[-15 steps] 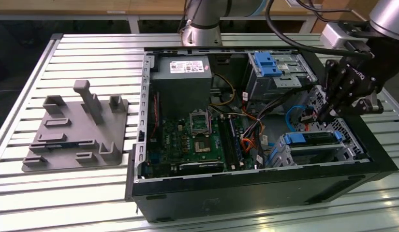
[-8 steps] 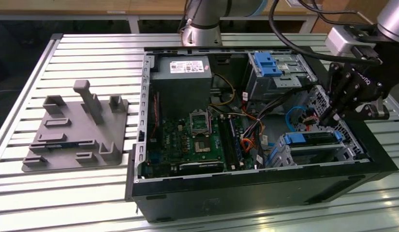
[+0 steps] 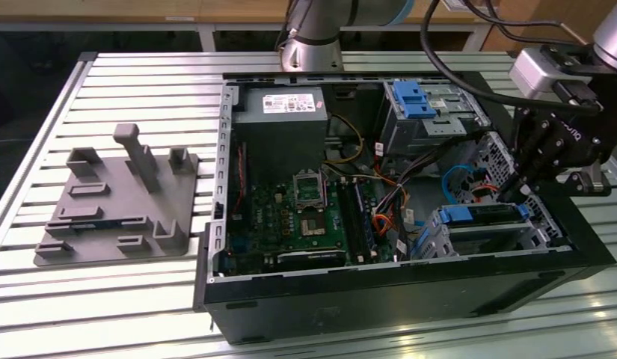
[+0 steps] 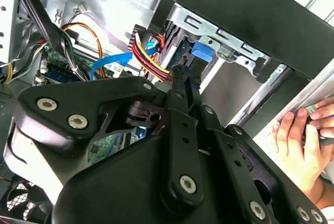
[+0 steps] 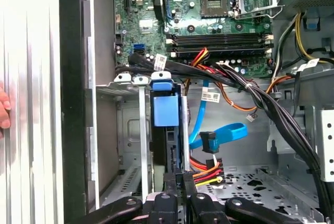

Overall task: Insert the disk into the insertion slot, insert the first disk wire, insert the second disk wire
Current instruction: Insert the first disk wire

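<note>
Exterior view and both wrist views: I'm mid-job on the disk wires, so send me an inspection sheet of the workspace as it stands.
Surface: slatted metal table carrying the open computer case.
Job's things: the disk sits inside the insertion slot, with its blue carrier end showing.
Clutter: grey fixture on the table at the exterior view's left.
Gripper: the gripper is inside the case at the disk's end, jaws drawn together.
Cables: red, orange and yellow wires run to the gripper's tips; blue flat cable hangs beside the disk, its plug apart from it; black bundle runs past the slot.
Surroundings: a person's hand outside the case wall.
</note>
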`<state>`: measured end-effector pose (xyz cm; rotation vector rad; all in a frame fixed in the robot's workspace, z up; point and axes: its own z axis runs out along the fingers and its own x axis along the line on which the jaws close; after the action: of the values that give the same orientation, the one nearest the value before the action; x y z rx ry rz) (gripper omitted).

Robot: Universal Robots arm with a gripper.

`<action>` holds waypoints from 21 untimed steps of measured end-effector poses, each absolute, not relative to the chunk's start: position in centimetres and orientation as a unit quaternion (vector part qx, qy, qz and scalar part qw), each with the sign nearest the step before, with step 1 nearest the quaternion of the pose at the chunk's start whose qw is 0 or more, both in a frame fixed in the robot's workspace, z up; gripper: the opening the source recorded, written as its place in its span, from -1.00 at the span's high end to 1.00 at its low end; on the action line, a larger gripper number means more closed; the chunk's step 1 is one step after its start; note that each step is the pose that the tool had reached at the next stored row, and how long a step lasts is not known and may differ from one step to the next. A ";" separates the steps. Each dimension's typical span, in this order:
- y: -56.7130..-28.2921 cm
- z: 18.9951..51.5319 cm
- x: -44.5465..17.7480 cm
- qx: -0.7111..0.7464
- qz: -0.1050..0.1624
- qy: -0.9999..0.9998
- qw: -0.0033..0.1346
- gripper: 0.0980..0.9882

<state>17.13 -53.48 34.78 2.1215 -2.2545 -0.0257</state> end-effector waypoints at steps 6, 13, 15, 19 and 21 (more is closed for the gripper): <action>-53.8 34.8 17.1 0.686 -0.025 -0.728 0.007 0.85; -53.9 34.8 17.1 0.686 -0.025 -0.728 0.007 0.85; -53.9 34.8 17.1 0.686 -0.025 -0.728 0.007 0.85; -53.9 34.7 17.1 0.686 -0.025 -0.728 0.007 0.85; -54.0 34.7 17.1 0.686 -0.025 -0.728 0.007 0.85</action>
<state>17.12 -53.97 34.72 2.1444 -2.2759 -0.0789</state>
